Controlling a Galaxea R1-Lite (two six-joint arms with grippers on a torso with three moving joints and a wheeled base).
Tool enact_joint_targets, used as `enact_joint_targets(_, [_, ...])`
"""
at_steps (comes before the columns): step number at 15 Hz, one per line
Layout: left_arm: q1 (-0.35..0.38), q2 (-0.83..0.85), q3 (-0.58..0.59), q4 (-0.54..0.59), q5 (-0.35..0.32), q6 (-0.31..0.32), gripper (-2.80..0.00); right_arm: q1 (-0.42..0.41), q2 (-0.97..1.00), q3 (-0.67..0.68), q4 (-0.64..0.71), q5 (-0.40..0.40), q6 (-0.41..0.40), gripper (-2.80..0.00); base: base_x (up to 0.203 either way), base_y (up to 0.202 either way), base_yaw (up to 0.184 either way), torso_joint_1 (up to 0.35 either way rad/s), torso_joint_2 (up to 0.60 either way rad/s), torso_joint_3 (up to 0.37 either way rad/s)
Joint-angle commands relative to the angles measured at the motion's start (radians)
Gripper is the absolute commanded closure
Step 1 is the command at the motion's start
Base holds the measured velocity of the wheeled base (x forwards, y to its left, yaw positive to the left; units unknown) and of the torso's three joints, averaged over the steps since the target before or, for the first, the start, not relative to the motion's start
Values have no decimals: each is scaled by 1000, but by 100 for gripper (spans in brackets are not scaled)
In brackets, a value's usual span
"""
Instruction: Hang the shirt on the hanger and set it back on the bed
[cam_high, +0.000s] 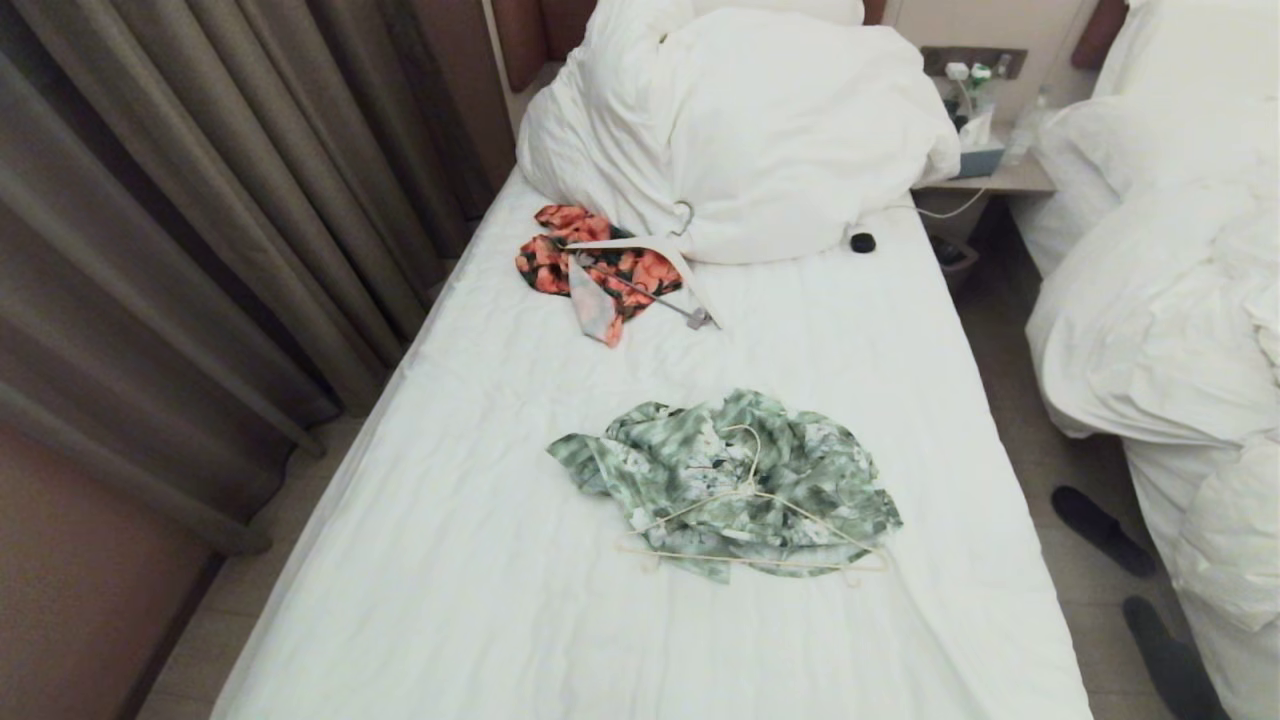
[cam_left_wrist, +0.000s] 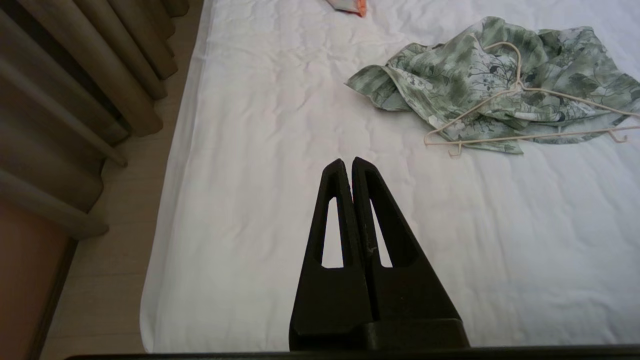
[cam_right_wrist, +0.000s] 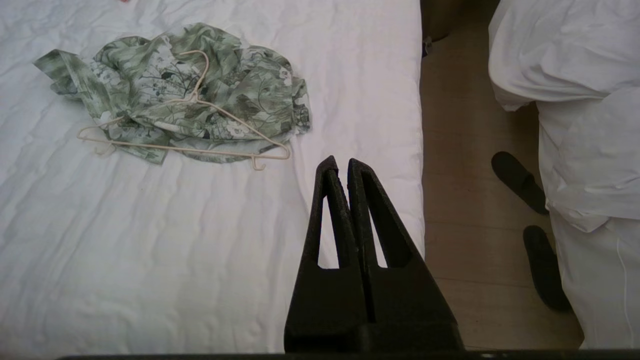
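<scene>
Meanwhile, we found the shirt (cam_high: 730, 480) lying crumpled in a loose heap on the smooth white sheet of the bed (cam_high: 480, 560), roughly midway along its length and a little toward our right side. On top of the heap rested the hanger (cam_high: 750, 530), its thin cream triangle lying flat, the slim hook pointing toward the head of the bed and the bottom bar nearest to us; the shirt was not threaded onto it at all.

We kept our left gripper (cam_left_wrist: 347, 162) above bare sheet near the curtain-side edge of the mattress, well apart from the shirt, its two black fingers pressed together and holding nothing. Our right gripper (cam_right_wrist: 342, 162) hung over the opposite edge of the bed, near the strip of floor, with its fingers likewise pressed together and empty; the closest corner of the hanger lay near it but not touching. Neither arm showed in our head view.

Farther up the bed, an orange-and-black floral garment (cam_high: 590, 265) lay with a thicker white hanger (cam_high: 665, 270) across it, just beside the bunched duvet (cam_high: 750, 130). A small black object (cam_high: 862, 242) sat on the sheet near the duvet. Beige curtains (cam_high: 200, 200) hung along our left, and a second bed (cam_high: 1170, 300) with rumpled white bedding stood to our right, two dark slippers (cam_high: 1100, 530) on the floor between.
</scene>
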Motion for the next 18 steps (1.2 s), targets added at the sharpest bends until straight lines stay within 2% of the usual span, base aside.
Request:
enact_joint_targets(1, [0, 1, 2, 0, 2, -4, 0, 0, 2, 0, 1, 0, -1, 0, 0, 0, 0, 0, 0, 0])
enact_joint_targets(5, [0, 1, 2, -2, 28, -76, 0, 0, 2, 0, 1, 0, -3, 0, 0, 0, 0, 0, 0, 0])
enact_joint_targets(18, [0, 1, 2, -2, 30, -81, 0, 0, 2, 0, 1, -1, -1, 0, 0, 0, 0, 0, 0, 0])
